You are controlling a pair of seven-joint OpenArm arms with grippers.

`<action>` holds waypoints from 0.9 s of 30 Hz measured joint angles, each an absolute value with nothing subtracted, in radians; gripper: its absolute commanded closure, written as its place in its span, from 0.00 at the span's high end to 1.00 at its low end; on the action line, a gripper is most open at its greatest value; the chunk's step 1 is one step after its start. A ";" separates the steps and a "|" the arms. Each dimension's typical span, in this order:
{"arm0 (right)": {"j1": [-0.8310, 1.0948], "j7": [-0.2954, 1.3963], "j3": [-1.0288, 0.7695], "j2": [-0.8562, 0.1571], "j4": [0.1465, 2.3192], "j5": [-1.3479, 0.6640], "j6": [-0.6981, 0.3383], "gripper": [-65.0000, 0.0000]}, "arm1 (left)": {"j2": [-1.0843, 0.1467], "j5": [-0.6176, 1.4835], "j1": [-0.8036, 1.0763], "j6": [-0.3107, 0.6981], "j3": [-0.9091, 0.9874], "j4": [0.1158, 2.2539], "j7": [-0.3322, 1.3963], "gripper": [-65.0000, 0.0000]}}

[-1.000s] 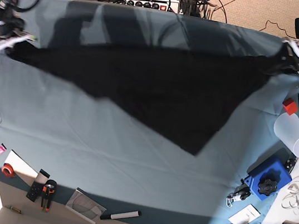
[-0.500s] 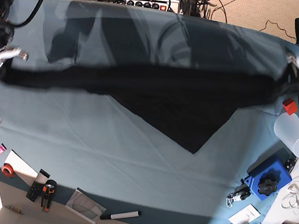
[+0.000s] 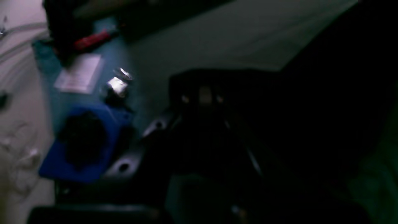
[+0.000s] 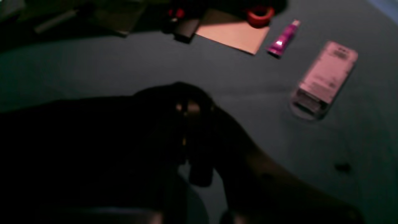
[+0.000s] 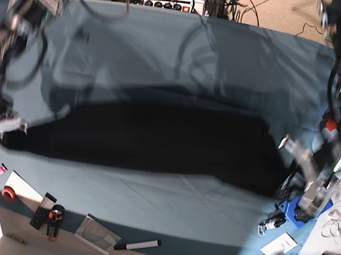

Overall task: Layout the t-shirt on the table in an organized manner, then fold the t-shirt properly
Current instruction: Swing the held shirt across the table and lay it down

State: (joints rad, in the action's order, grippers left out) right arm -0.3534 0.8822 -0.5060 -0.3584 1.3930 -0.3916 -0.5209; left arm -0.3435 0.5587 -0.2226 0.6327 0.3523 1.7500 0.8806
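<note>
- The table [image 5: 145, 213] under its teal cloth filled nearly the whole base view.
- The t-shirt [image 5: 156, 138] stretched as a wide black band across the middle of the table, from my right gripper at that view's left edge to my left gripper at its right edge; no print showed on it.
- My left gripper [image 5: 288, 177] was clenched on the shirt's end beside the blue box [image 5: 303, 208]; in the left wrist view the black cloth [image 3: 326, 109] bunched around the dark fingers.
- My right gripper [image 5: 3, 131] was clenched on the opposite end, well above the table; the right wrist view showed cloth [image 4: 77, 140] wrapped over the fingers.
- A clear plastic pack [image 4: 325, 79], a pink tube [image 4: 283, 39] and a red tape roll [image 4: 260, 13] lay on the table near my right gripper, apart from the shirt.
- A white card [image 3: 79, 73] lay beyond the blue box, blurred.
</note>
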 measured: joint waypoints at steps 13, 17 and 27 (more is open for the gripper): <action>-0.708 0.811 -0.502 -0.365 1.132 -0.278 -0.516 0.00 | -0.342 0.453 -0.688 0.622 0.233 1.228 0.776 0.00; -0.715 0.820 -0.502 -0.368 1.132 -0.277 -0.513 0.00 | -0.341 0.502 -0.765 0.628 0.233 1.158 0.854 0.00; -0.709 1.060 -0.534 -0.403 1.241 -0.551 -0.499 0.00 | -0.388 0.862 -0.777 0.621 0.234 1.248 1.143 0.00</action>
State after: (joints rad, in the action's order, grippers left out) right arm -0.7094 1.0603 -0.5339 -0.4034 1.2411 -0.5507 -0.4988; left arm -0.3878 0.8616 -0.7769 0.6212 0.2340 1.2476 1.1427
